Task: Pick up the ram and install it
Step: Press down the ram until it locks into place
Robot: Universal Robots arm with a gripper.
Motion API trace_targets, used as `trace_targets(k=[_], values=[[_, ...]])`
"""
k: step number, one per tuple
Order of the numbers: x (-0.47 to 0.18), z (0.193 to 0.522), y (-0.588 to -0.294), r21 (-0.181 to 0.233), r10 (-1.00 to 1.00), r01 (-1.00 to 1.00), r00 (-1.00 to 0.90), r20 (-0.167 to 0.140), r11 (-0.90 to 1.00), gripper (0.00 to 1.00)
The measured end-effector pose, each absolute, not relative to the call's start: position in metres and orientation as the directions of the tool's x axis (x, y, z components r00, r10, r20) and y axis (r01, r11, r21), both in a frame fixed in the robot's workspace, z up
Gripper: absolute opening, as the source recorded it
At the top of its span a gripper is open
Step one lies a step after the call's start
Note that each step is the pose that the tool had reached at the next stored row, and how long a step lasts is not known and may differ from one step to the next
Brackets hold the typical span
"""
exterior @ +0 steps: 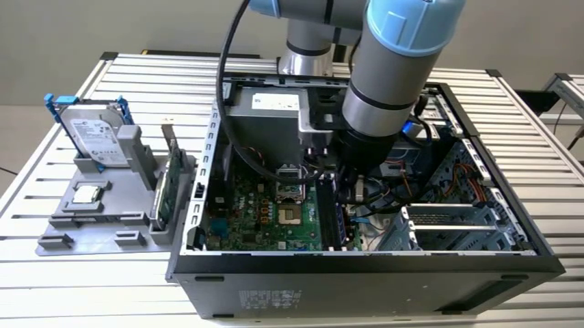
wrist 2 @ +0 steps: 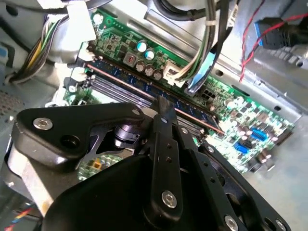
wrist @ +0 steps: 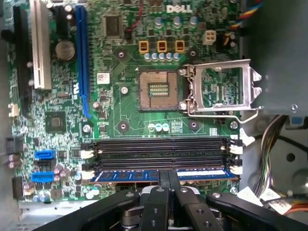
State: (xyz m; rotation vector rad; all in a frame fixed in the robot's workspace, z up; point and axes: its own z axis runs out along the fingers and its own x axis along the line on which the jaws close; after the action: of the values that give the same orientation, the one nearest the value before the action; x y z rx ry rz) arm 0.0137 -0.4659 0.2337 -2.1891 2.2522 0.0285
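While the arm reaches down into the open computer case (exterior: 365, 263), the gripper (wrist: 168, 179) sits over the memory slots (wrist: 161, 147) on the green motherboard (wrist: 125, 106), its fingers (wrist 2: 162, 108) drawn close together, pinching the top edge of the ram (wrist: 144, 175), which stands seated in the slot farthest from the bare CPU socket (wrist: 159, 90)

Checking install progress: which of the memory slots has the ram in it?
The slot nearest the gripper holds the blue ram; the other slots are bare black.
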Motion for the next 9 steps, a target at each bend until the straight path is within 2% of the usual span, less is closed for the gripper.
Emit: trace_targets(k=[9], values=[[0.0140, 0.2337, -0.4659, 0.013, -1.000, -1.000, 0.005, -0.013, -0.005, 0.00]])
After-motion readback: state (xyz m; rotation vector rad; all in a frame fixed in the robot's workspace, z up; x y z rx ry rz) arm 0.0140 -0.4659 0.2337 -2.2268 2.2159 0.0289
